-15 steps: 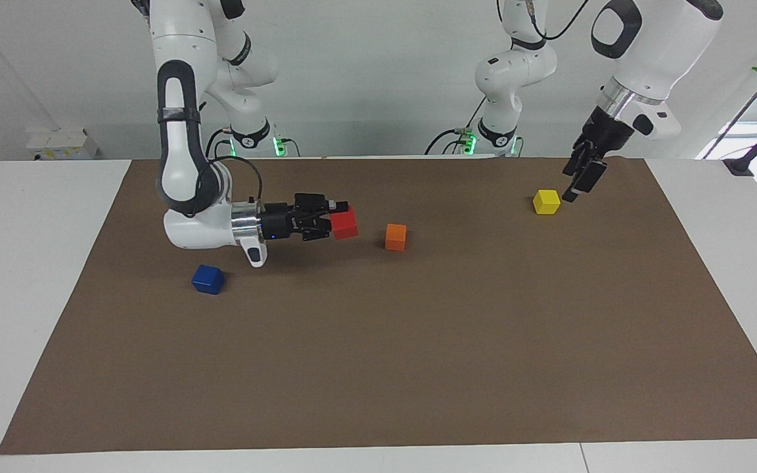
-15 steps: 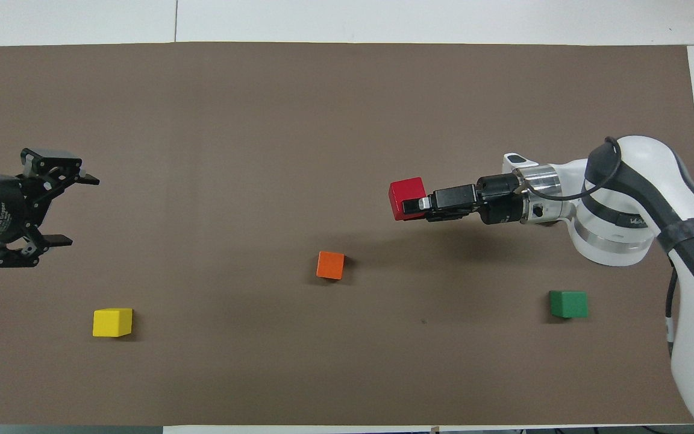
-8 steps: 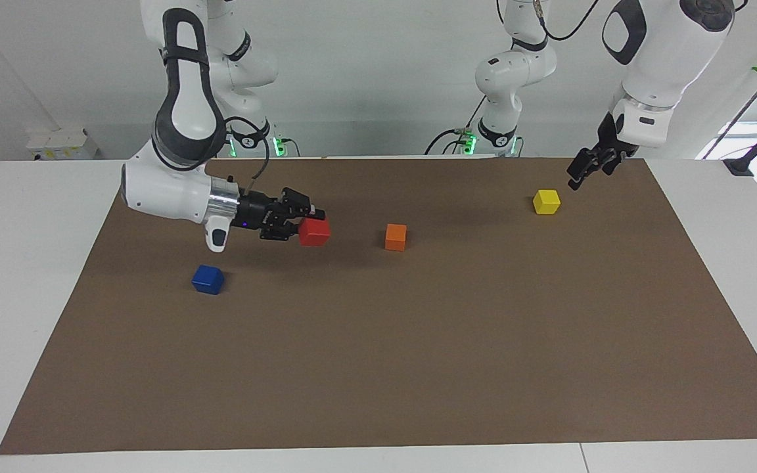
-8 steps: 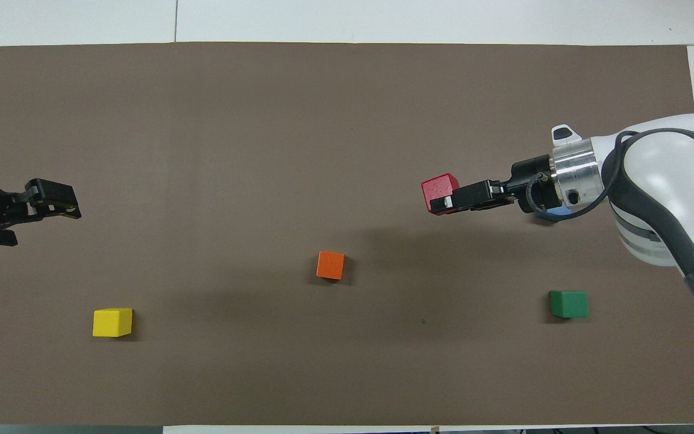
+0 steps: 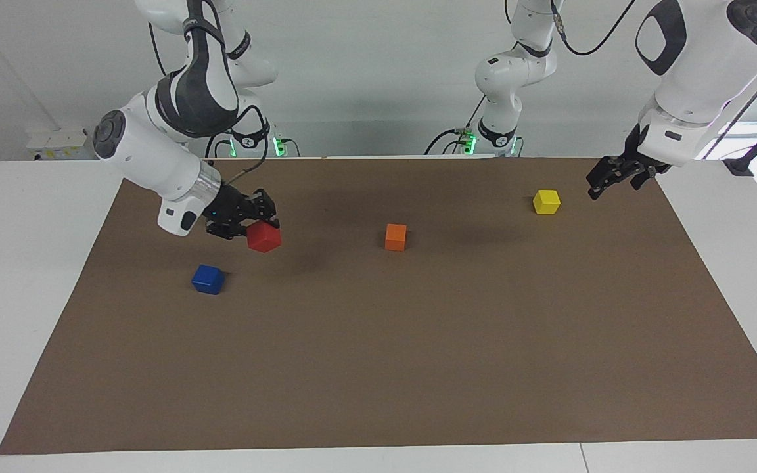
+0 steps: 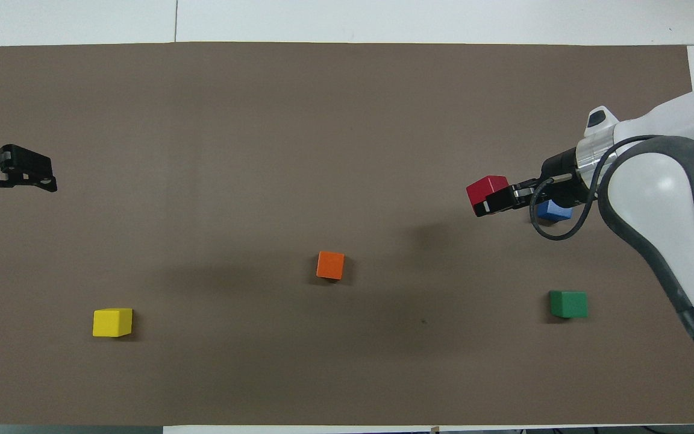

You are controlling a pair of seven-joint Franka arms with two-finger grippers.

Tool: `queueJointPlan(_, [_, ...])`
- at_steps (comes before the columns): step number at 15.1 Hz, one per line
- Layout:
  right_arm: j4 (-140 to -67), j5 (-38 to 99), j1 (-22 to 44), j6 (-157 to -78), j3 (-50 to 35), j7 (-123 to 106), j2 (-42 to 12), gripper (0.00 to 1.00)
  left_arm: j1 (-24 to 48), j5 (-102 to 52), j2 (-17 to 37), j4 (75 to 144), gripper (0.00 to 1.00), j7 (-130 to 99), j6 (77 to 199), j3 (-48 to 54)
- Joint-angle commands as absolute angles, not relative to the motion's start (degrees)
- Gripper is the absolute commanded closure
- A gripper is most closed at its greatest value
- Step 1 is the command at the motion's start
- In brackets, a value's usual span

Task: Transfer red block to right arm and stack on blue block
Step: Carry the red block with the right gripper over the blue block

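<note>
The red block (image 5: 264, 238) (image 6: 487, 190) hangs tilted well above the brown mat, with my right gripper (image 5: 259, 227) (image 6: 487, 204) shut on it. It is over bare mat between the blue block (image 5: 208, 279) and the orange block, close to the blue one. In the overhead view the blue block (image 6: 553, 211) shows only partly under the right wrist. My left gripper (image 5: 604, 181) (image 6: 25, 173) is open and holds nothing, raised over the mat's edge at the left arm's end, beside the yellow block.
An orange block (image 5: 395, 236) (image 6: 330, 265) sits mid-mat. A yellow block (image 5: 547, 202) (image 6: 112, 322) lies toward the left arm's end. A green block (image 6: 568, 304) lies nearer to the robots than the blue block; the right arm hides it in the facing view.
The right gripper has carried the red block from near the orange block toward the blue block, tilting downward. The left arm has drawn back toward its own end of the table.
</note>
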State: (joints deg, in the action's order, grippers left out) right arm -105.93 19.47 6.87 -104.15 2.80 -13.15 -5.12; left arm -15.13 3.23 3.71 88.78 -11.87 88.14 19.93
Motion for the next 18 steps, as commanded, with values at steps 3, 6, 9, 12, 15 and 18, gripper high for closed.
queueJointPlan(3, [-106.5, 3.6, 7.1, -105.0, 2.0, 0.1, -3.6, 1.0, -3.3, 4.9, 0.8, 91.2, 0.0, -12.1, 86.5, 11.2])
queueJointPlan(6, [-110.0, -4.4, 7.1, -109.1, 1.9, 2.3, -2.3, 1.0, -2.7, 4.8, -0.4, 93.5, 0.0, -11.6, 87.3, 11.4])
queueJointPlan(9, [-115.2, -6.8, 6.3, -117.0, 2.0, 2.8, -0.9, 1.0, 0.4, 3.1, 0.2, 93.4, 0.0, -11.6, 91.1, 7.1])
queueJointPlan(12, [-117.3, -8.0, 5.8, -121.8, 2.0, 5.5, -1.1, 1.0, 2.7, -1.9, -1.2, 92.8, 0.0, -11.3, 89.3, 2.6])
queueJointPlan(15, [-119.8, -8.0, 4.5, -125.0, 2.0, 5.5, -1.4, 1.0, 2.9, -1.9, -2.3, 92.7, 0.0, -11.3, 89.0, 2.3])
queueJointPlan(18, [-121.6, -7.2, 3.5, -126.9, 1.9, 5.7, -1.8, 1.0, 2.4, -1.9, -2.9, 93.5, 0.0, -11.3, 88.9, 2.4])
